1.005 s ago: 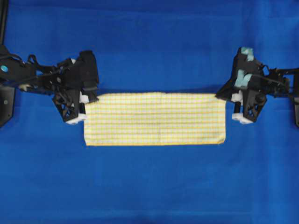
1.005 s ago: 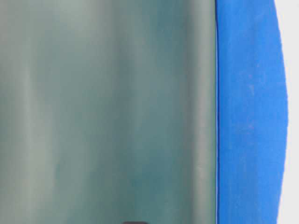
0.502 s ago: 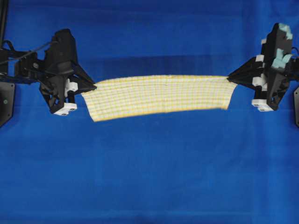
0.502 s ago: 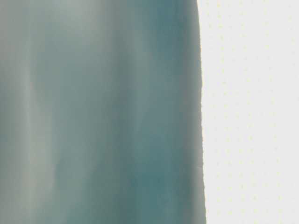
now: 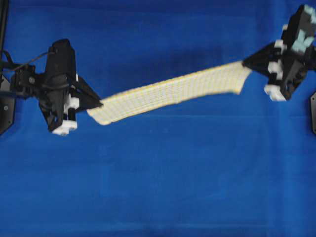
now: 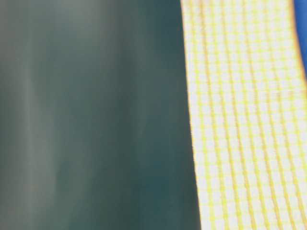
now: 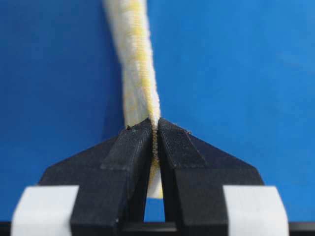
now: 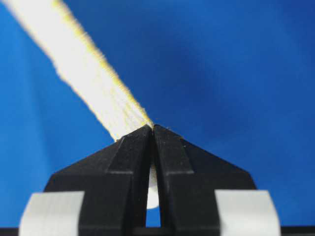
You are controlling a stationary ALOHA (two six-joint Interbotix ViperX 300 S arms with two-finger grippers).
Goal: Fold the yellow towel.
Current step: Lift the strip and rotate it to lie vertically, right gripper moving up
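The yellow towel (image 5: 173, 91), white with yellow checks, hangs in the air as a long folded band, stretched from lower left to upper right above the blue surface. My left gripper (image 5: 100, 104) is shut on its left end, and the left wrist view shows the cloth edge (image 7: 140, 73) pinched between the black fingertips (image 7: 155, 125). At the far right my right gripper (image 5: 245, 63) is shut on the other end; the towel (image 8: 83, 69) runs away from its tips (image 8: 151, 127). The table-level view shows the towel (image 6: 244, 115) close up on the right.
The blue cloth-covered table (image 5: 163, 187) lies under everything. A blurred dark grey-green shape (image 6: 91, 115) fills the left of the table-level view. Black arm mounts stand at the far left (image 5: 6, 108) and far right edges (image 5: 313, 113).
Both grippers lifted the towel off the table. The right gripper has since moved up and away, tilting the band, and the towel now fills the right of the table-level view.
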